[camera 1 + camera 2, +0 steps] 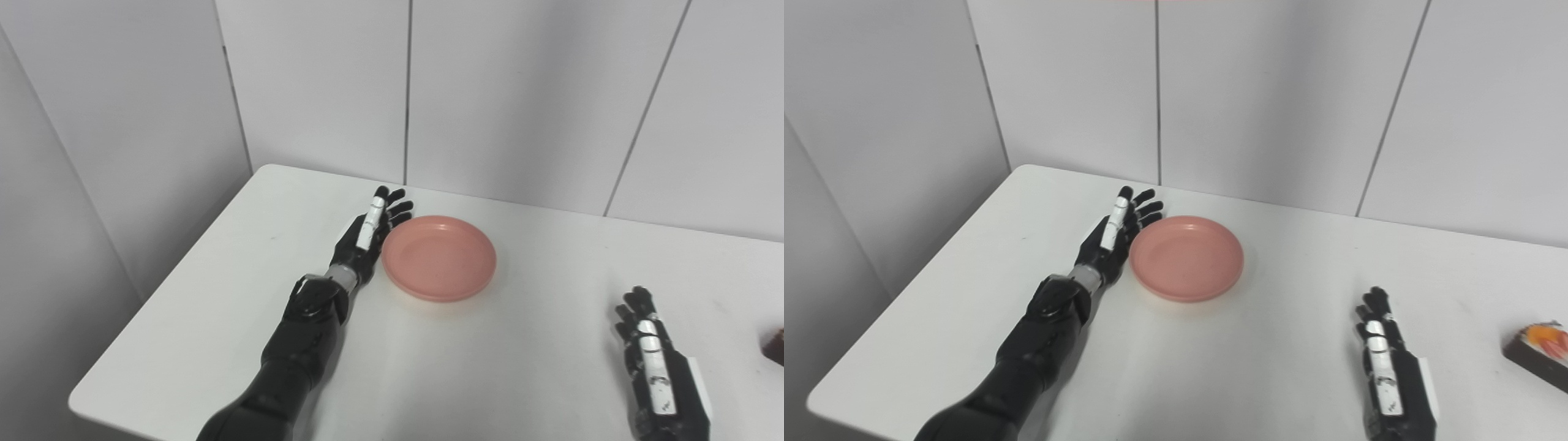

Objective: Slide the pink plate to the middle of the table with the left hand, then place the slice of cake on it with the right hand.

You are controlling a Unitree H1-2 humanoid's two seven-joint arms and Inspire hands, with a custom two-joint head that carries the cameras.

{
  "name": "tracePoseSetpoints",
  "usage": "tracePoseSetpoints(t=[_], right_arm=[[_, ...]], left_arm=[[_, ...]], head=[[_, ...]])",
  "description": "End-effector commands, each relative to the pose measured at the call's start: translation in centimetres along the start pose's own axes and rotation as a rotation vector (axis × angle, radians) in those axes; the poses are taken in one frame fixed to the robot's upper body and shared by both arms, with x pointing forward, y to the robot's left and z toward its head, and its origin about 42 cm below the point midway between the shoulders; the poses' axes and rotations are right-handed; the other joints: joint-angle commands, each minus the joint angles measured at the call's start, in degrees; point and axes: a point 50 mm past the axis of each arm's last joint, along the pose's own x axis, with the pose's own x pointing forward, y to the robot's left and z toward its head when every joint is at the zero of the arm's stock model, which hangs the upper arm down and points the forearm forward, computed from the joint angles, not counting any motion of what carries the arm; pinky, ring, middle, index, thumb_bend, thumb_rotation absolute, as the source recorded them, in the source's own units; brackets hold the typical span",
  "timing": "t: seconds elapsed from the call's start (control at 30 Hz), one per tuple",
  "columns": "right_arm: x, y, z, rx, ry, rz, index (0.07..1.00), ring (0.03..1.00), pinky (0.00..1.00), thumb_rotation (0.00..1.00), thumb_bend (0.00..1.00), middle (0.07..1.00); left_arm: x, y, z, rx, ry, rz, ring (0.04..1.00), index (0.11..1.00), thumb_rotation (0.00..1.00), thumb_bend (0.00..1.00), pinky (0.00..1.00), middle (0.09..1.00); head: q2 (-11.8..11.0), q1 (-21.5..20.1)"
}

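The pink plate (438,257) lies left of the table's (1262,367) middle, the left hand (367,236) flat against its left rim, fingers straight and spread, holding nothing. The right hand (1387,367) rests open, well apart. Only the right eye view shows the slice of cake (1538,354) clearly, at the right edge.

Bare table (1262,343) lies between the pink plate (1186,257) and the right hand (1387,367), open for passing. The left hand (1111,239) blocks the plate's 9 o'clock edge. The slice of cake (1540,352) sits at the right hand's 3 o'clock, apart.
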Motion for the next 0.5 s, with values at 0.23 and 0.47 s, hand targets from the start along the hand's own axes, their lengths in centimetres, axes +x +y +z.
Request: tracePoseSetpoints(t=[0.23, 0.47], right_arm=[[0.6, 1.0, 1.2, -0.003, -0.035, -0.017, 0.952, 0.939, 0.99, 0.87, 0.61, 0.953], [1.5, 1.3, 1.6, -0.001, -0.052, -0.033, 0.956, 0.944, 0.97, 0.88, 0.64, 0.956]], left_arm=[[-0.4, -2.0, 2.5, 0.029, 0.019, -0.141, 0.950, 0.927, 1.00, 0.80, 0.97, 0.913], [-1.9, -3.2, 2.7, 0.051, 0.031, -0.189, 0.944, 0.932, 1.00, 0.77, 0.98, 0.919]], head=[[2.0, -6.4], [3.4, -11.3]])
